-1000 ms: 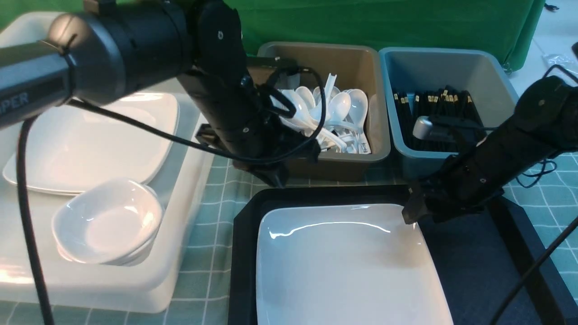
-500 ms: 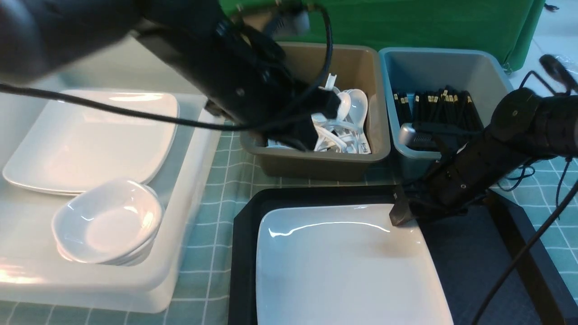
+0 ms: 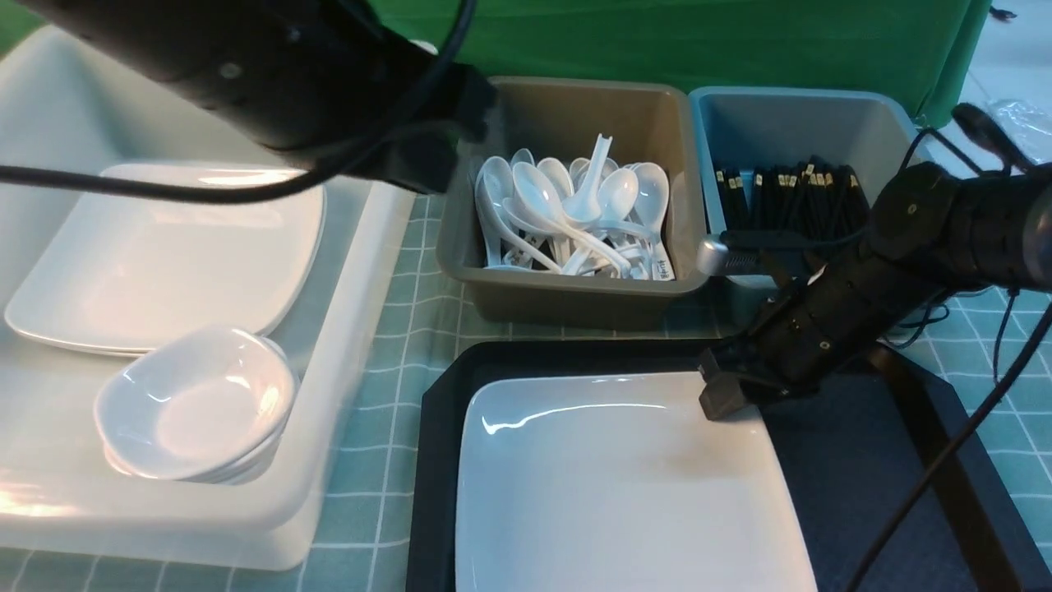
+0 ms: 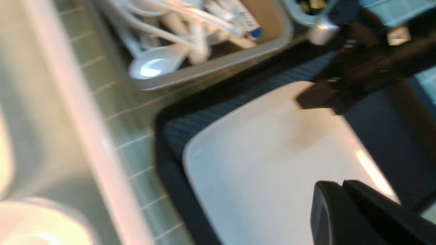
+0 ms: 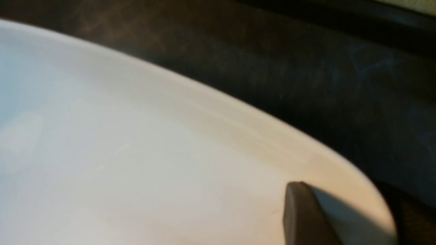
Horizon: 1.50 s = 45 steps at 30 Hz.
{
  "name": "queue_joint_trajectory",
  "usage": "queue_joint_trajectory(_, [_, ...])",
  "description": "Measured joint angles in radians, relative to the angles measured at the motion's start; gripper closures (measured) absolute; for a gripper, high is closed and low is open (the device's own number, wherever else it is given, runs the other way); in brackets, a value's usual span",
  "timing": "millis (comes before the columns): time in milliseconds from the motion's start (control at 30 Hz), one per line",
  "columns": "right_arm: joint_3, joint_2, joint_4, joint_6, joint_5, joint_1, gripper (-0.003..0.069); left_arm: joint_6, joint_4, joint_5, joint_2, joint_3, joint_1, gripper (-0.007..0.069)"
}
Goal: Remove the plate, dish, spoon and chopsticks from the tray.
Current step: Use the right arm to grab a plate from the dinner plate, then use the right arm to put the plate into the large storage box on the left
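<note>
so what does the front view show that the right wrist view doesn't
Front view only: the bin of white spoons, the bin of black chopsticks, the white tub holding spare plates and small dishes, and the right gripper at the plate's far right corner. Right wrist view only: a close look at one fingertip over the plate's rim. Both: the plate on the black tray.
</note>
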Motion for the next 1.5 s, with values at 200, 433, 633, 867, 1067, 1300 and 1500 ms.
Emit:
queue_joint_trajectory(200, [0.000,-0.147,-0.004,0.002,0.073,-0.004,0.0531,-0.029,0.110,0.031,-0.024,0.000,0.000,0.0615])
queue_joint_trajectory(433, [0.000,-0.282,0.012,0.018,0.101,-0.004,0.0596,-0.059,0.199,0.033,-0.025,0.000,0.000,0.0615])
queue_joint_trajectory(633, [0.001,-0.367,-0.009,0.021,0.094,-0.004,0.0601,-0.133,0.325,0.038,-0.025,0.000,0.000,0.0615])
queue_joint_trajectory(867, [-0.006,-0.404,-0.025,0.027,0.094,-0.004,0.0601,-0.159,0.315,0.061,-0.014,0.000,0.062,0.0615])
queue_joint_trajectory(1067, [-0.034,-0.404,-0.033,0.032,0.105,-0.004,0.0601,-0.076,0.132,0.057,0.004,0.026,0.274,0.0615])
queue_joint_trajectory(1300, [-0.175,-0.404,0.026,0.035,0.123,-0.003,0.0601,0.030,-0.072,0.006,-0.020,0.150,0.535,0.0615])
queue_joint_trajectory(1500, [-0.313,-0.396,0.065,0.042,0.127,-0.002,0.0601,0.044,-0.083,-0.013,-0.061,0.175,0.612,0.0615])
